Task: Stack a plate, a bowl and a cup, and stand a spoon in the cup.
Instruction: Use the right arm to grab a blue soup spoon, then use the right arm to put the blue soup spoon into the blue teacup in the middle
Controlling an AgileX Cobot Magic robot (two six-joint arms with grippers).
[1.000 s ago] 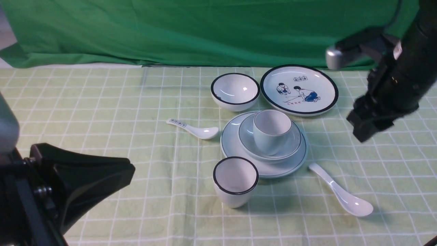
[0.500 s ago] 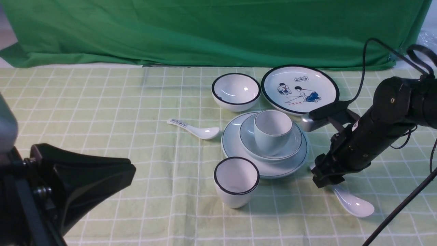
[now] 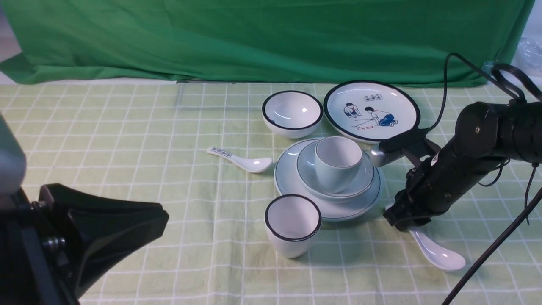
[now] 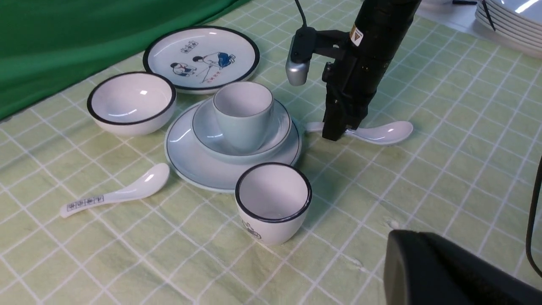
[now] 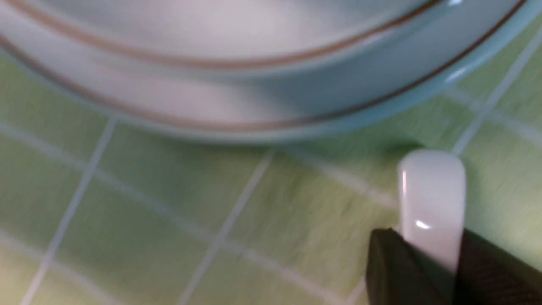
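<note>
The plate (image 3: 284,182) lies on the checked cloth with the bowl (image 3: 305,173) on it and the cup (image 3: 337,163) upright in the bowl. The same stack shows in the left wrist view (image 4: 182,156). The plain white spoon (image 3: 438,254) lies on the cloth to the right of the plate, handle towards the plate. My right gripper (image 3: 400,220) is down at the cloth, its two black fingers tight on either side of the spoon's handle (image 5: 432,199). It also shows in the left wrist view (image 4: 334,131). My left gripper (image 3: 127,220) hangs at the near left, away from everything.
A black-rimmed cup (image 3: 292,224) stands just in front of the plate. A black-rimmed bowl (image 3: 291,112) and a cartoon plate (image 3: 371,111) stand behind it. A printed spoon (image 3: 239,159) lies to its left. A green backdrop closes the far side.
My right arm came down from high at the right onto the spoon's handle a second ago. In the last half second it settled slightly lower. The left arm has not moved.
</note>
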